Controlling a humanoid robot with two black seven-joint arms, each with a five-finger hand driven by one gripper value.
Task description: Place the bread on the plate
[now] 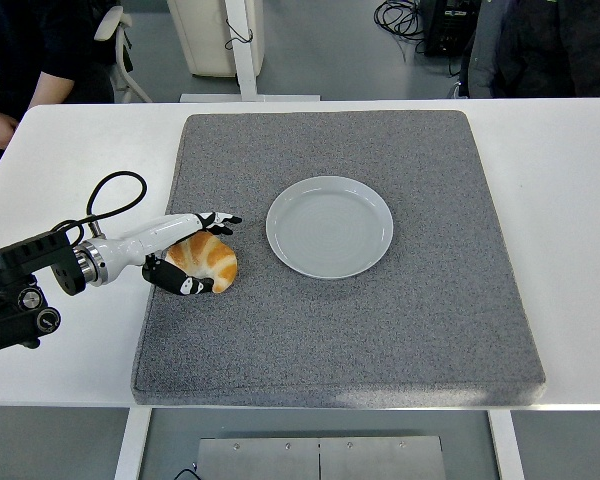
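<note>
One left hand [188, 252] cups the bread [206, 262], fingers [218, 219] closing around it, not clamped; next, grip and carry to the plate [330, 226].

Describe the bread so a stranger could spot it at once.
A grey mat covers the white table. Near the mat's left edge, left of the plate, lies the bread, a golden croissant with the left hand around it. Nothing else there is golden.
</note>
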